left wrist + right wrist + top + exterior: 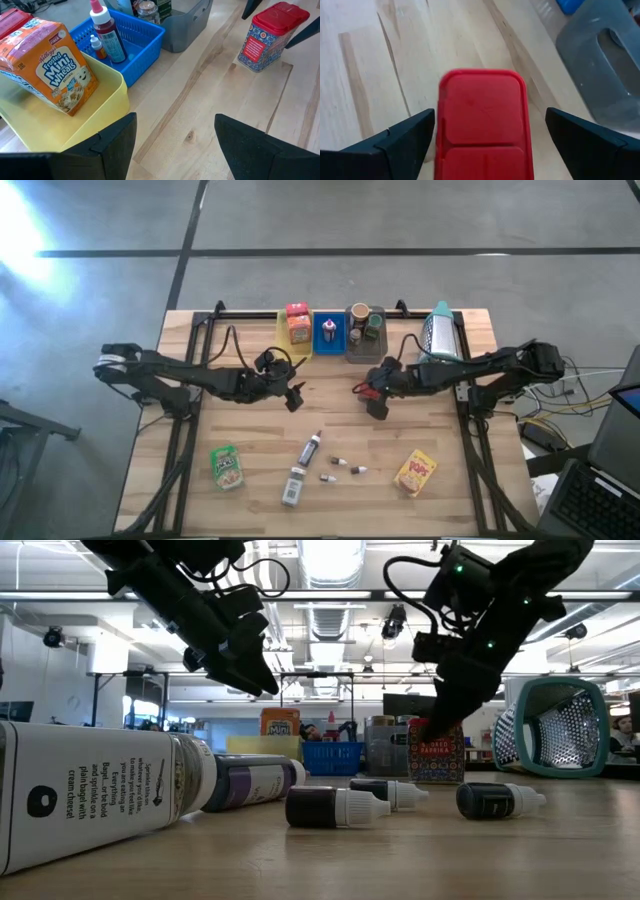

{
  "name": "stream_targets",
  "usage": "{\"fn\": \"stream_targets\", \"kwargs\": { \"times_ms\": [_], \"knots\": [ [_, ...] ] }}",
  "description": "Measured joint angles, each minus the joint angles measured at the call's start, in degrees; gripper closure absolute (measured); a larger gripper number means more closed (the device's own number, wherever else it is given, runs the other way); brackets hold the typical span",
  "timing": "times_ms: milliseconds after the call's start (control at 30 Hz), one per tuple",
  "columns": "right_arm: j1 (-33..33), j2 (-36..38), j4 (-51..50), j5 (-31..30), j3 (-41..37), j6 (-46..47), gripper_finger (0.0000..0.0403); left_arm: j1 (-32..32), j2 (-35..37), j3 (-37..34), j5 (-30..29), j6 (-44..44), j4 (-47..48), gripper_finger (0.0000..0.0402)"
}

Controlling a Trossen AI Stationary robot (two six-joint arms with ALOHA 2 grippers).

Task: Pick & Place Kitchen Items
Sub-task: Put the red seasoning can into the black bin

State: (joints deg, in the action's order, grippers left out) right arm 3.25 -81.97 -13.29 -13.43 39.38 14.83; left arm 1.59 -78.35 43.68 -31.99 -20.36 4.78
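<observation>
Both arms reach toward the table's middle, left tool (293,397) and right tool (375,402) spread wide, empty.

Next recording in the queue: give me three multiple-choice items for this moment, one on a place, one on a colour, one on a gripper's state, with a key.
1. Where does the Frosted Mini Wheats box stand?
A. in the yellow tray
B. in the blue basket
C. flat on the bare table

2. What colour is the lid of the tin below the right gripper?
A. green
B. red
C. white

3. How do the right gripper's fingers stand at the tin?
A. shut tight on it
B. open, one on each side, clear of it
C. far away from it

Key: 1 A, the left wrist view shows the box inside the yellow tray beside the blue basket. 2 B, the right wrist view shows a red lid. 3 B, wood shows between each finger and the tin.
</observation>
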Motion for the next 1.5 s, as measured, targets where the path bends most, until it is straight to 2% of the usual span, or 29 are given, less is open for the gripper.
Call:
{"fn": "stream_targets", "kwargs": {
  "times_ms": [467,600,700,933,1233,1500],
  "knots": [
    [0.15,0.11,-0.62,0.66,0.37,0.17,0.0164,0.01,0.0,0.0,0.01,0.0,-0.01,0.0128],
    [0.15,0.11,-0.64,0.63,0.37,0.15,0.0188,0.0,0.0,0.01,0.0,0.0,-0.02,0.0128],
    [0.15,0.11,-0.64,0.63,0.37,0.14,0.0189,0.01,0.0,0.0,0.0,0.0,-0.01,0.0128],
    [0.15,0.11,-0.64,0.63,0.37,0.15,0.0162,0.01,0.0,0.0,0.0,0.0,-0.02,0.0128],
    [0.19,0.13,-0.66,0.59,0.37,-0.07,0.0192,0.02,0.0,0.0,0.0,0.0,-0.02,0.0128],
    [0.19,0.13,-0.86,0.57,0.37,-0.13,0.0165,0.0,-0.01,0.01,0.01,0.0,-0.01,0.0128]
  ]
}}
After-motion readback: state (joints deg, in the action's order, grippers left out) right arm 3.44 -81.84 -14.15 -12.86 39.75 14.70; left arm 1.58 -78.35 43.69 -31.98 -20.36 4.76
